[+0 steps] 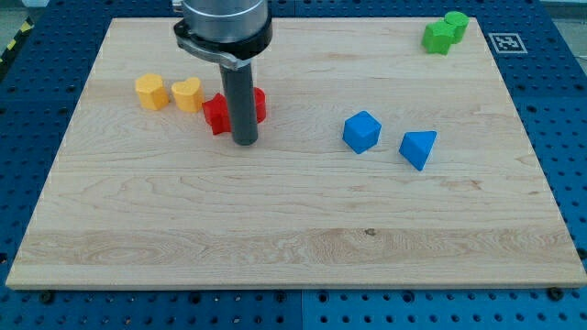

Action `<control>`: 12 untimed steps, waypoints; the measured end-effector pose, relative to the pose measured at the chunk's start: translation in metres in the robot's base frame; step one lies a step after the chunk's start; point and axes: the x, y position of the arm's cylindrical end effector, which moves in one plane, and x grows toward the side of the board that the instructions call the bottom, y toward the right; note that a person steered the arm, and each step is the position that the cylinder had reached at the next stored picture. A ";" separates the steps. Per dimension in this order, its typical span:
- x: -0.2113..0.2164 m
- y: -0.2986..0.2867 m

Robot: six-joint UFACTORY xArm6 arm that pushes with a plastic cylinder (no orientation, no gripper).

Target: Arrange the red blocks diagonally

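Pale wooden worktop fills most of the view, its near half toward the view's bottom bare, and it lies on a blue pegboard surface that shows around its edges. Farther up, right of centre, sit a blue cube-like block and, just beside it to the view's right, a blue wedge-shaped block; the two are near each other but apart. At about the same depth on the view's left, my tip rests on the wood at the lower end of the straight dark rod, which hangs from the grey arm head at the view's top. No pincer is fitted to this arm, so nothing can be said of one being apart or together. Just behind the rod lie the two red blocks: one red block shows at the rod's left, touching or nearly touching it, and the other red block peeks out at the rod's right, slightly higher in the view; the rod hides their shapes and whether they touch each other. Left of them stand a yellow heart-shaped block and a yellow hexagonal block, side by side and close together. Farthest away, in the top right corner of the wood, two green blocks sit touching, with a black-and-white marker tag just beyond on the blue surface.
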 end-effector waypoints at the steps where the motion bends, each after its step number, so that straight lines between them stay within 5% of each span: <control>1: 0.002 -0.048; 12: -0.054 0.027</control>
